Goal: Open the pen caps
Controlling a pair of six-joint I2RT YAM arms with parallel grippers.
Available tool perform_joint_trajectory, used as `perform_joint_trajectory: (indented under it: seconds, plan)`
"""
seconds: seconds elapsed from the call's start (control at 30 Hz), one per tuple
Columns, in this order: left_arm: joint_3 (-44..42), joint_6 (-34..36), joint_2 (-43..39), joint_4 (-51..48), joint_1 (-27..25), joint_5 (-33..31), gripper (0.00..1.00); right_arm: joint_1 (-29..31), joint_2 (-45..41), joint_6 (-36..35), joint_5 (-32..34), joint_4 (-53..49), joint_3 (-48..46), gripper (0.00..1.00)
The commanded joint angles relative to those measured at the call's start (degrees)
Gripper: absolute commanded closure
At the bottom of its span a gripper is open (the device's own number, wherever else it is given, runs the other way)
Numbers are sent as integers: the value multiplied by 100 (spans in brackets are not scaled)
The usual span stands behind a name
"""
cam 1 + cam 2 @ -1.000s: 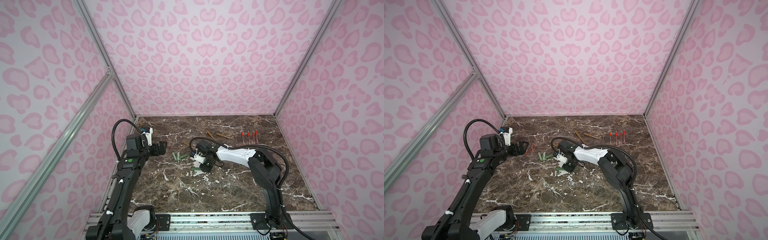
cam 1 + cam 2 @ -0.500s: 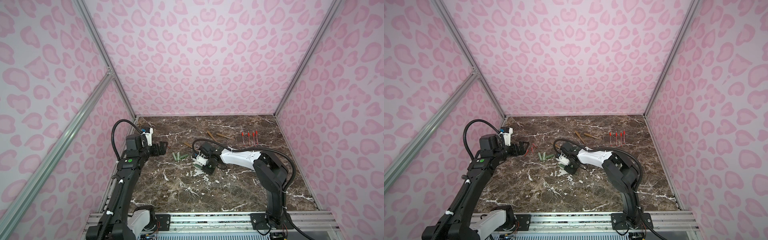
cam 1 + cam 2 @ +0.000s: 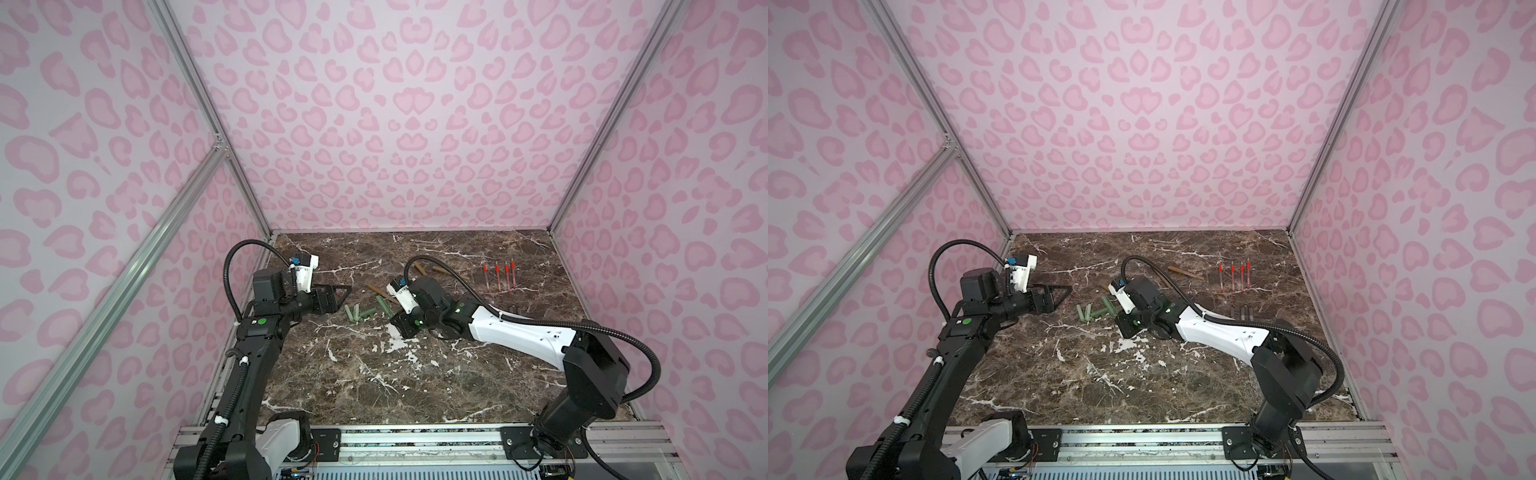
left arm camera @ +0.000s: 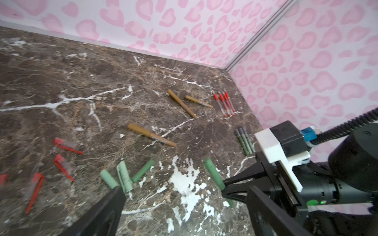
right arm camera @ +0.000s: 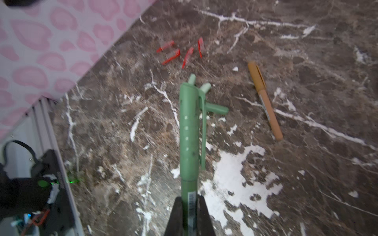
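- Right end effector (image 5: 190, 198): closed on the green pen (image 5: 187, 185), gripping the barrel. Its cap (image 5: 188, 126) is on, pointing away from the wrist, and looks lifted off the worktop (image 3: 374, 374).
- Left end effector (image 3: 338, 294): wide open w/ nothing in it, hovering at the left side over the red caps (image 4: 62, 165), apart from the held pen.
- Done, by the look: 4 red caps lie loose at the left side, and 4 bare red pens (image 3: 498, 277) sit in a row far right.
- Also done: 3 green caps (image 4: 124, 178) in a loose cluster mid-worktop, just beside the held pen's cap end. 3 bare green barrels (image 4: 244, 141) lie side by side on the right.
- In hand now: the 4th green, prob. the last of that colour. The step looks like presenting the cap end so the left side can pull it off.
- Left to do: 3 tan pens (image 4: 151, 134) w/ caps on, lying apart toward the back-middle. No loose tan cap seen.
- Est.: seven open, four to go, so a bit past halfway. Can't tell if any more are hidden.
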Motion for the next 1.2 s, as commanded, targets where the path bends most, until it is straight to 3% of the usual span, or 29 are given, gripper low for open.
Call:
perform_joint_trajectory:
  seconds: [0.0,0.2,0.33,0.5,0.7,0.8,1.17]
  plan:
    - [-104,-455,81,679,-97,786,8,85,41,757,-270,912,-24,100]
    - [-165,-707,225,897,-422,773,17,270,134,949,-364,1077,98,100]
    - [-227,-841,341,883,-573,461,33,335,201,1028,-321,1119,161,100]
    - [-338,-930,409,1050,-772,306,45,461,230,919,-348,1120,269,100]
    - [-335,-990,406,1048,-829,251,73,469,258,1004,-356,1196,305,100]
    - [-417,-990,388,1136,-831,201,96,463,332,948,-318,1176,346,100]
    - [176,-1187,429,700,-621,27,96,510,350,988,-359,1156,-171,100]
